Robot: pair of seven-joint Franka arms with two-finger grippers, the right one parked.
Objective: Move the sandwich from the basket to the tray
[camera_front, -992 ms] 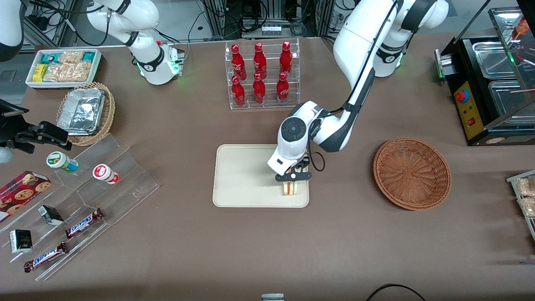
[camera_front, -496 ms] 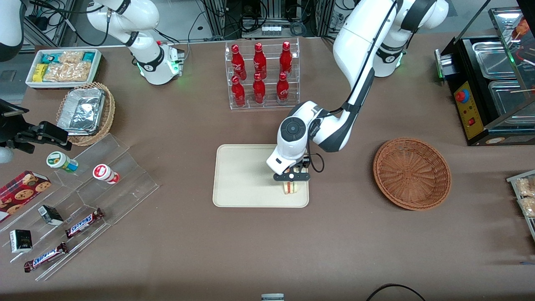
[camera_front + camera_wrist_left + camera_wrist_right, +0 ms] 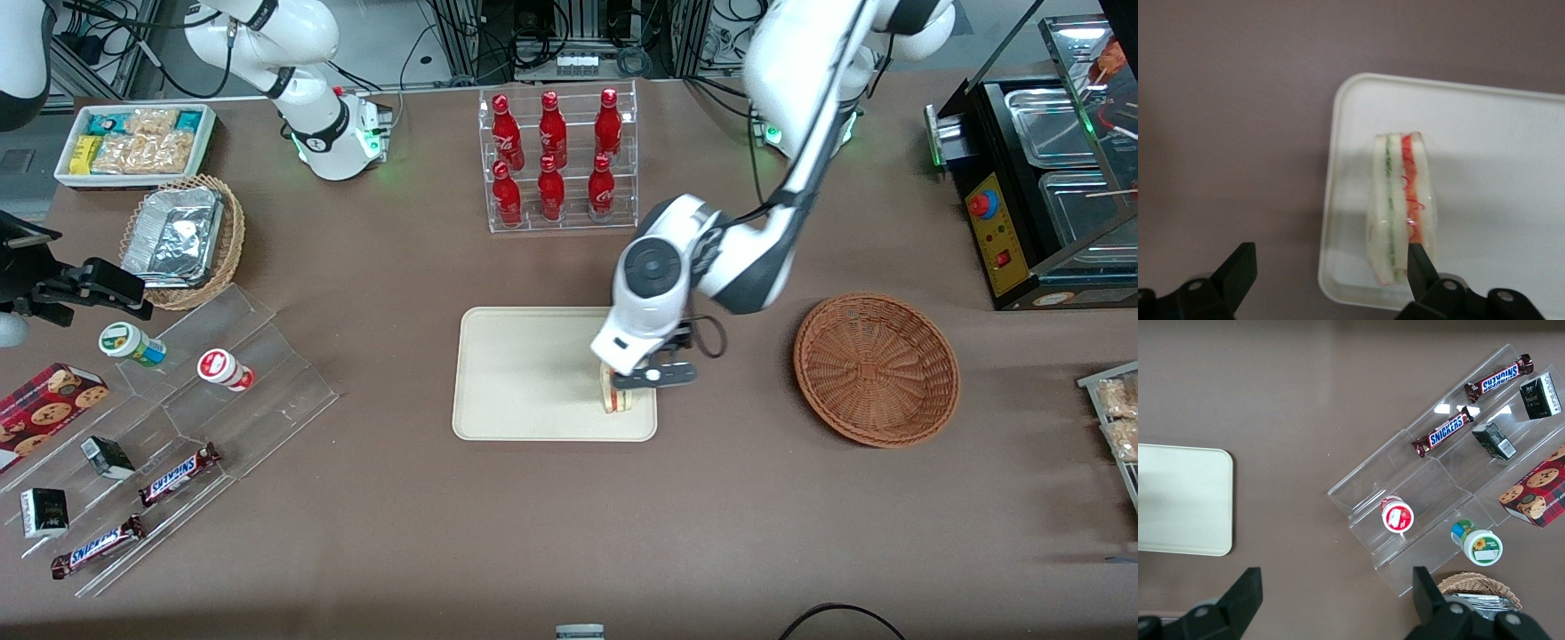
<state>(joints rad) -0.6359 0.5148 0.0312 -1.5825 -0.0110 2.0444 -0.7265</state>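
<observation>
Open gripper (image 3: 1328,267) partly hides the sandwich (image 3: 615,399), striped red and green, at the tray (image 3: 524,373) corner.

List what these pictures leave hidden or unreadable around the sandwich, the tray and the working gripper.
- Front view: the gripper, open in the wrist view, covers part of the sandwich; its filling is unreadable.
- Front view: the arm hides one corner of the tray.
- Left wrist view: the picture's edge cuts off part of the tray.
- The basket looks empty.

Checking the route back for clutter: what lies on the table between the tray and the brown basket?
Nothing: in the front view only bare tablecloth separates the tray from the basket. The open gripper hangs above the sandwich.
</observation>
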